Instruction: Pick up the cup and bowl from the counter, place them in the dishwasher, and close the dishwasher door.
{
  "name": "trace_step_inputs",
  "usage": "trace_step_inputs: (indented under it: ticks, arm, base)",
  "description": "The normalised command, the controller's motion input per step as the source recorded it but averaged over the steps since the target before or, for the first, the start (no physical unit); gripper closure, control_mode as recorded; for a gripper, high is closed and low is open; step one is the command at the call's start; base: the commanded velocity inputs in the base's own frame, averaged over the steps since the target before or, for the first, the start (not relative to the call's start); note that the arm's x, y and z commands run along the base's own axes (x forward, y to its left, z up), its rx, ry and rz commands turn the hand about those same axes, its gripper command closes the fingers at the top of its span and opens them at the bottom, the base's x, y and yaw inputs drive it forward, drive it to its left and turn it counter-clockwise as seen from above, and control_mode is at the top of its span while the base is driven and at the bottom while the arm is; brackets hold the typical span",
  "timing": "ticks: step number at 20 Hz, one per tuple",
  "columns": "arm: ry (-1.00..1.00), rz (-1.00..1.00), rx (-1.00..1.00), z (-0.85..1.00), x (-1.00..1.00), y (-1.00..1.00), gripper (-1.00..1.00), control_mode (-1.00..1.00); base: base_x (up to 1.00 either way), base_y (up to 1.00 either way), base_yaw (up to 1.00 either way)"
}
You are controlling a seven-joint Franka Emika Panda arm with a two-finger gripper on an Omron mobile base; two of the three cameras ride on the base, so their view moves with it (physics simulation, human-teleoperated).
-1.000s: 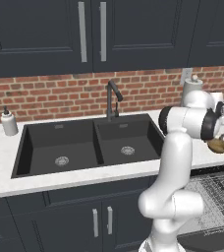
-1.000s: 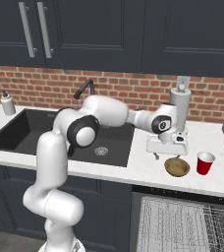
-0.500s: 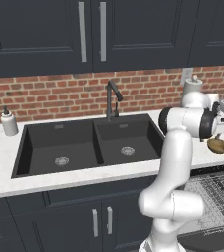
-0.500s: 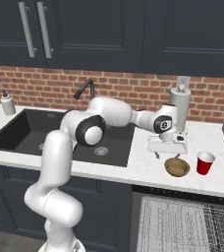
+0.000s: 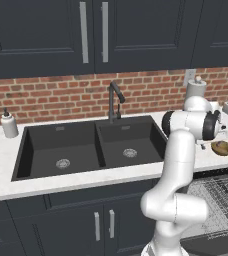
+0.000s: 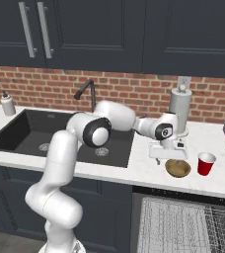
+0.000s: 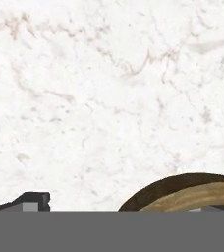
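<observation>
Gripper (image 6: 169, 157) low over counter (image 6: 134, 170), finger spread unclear. Bowl (image 6: 177, 168) just beside it, cup (image 6: 205, 163) beyond. Centre over bowl rim before pinching.

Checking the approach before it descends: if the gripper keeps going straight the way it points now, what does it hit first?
Probably the bowl's rim, which sits right by one fingertip of the gripper; the other fingertip would land on bare counter. Depth is hard to judge.
</observation>
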Motion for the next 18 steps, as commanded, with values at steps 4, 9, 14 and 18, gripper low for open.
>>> trace_step_inputs:
  ticks: [4, 9, 14, 18]
  arm:
    - [0.04, 0.01, -0.01, -0.41, 0.00, 0.00, -1.00, -1.00]
    - [0.03, 0.00, 0.00, -0.13, 0.00, 0.00, -1.00, -1.00]
    - [0.00, 0.00, 0.00, -0.08, 0.00, 0.00, 1.00, -1.00]
    - [0.00, 0.00, 0.00, -0.01, 0.00, 0.00, 1.00, -1.00]
  base:
    - [0.00, 0.00, 0.00]
    - [0.00, 0.00, 0.00]
    - [0.00, 0.00, 0.00]
    - [0.00, 0.00, 0.00]
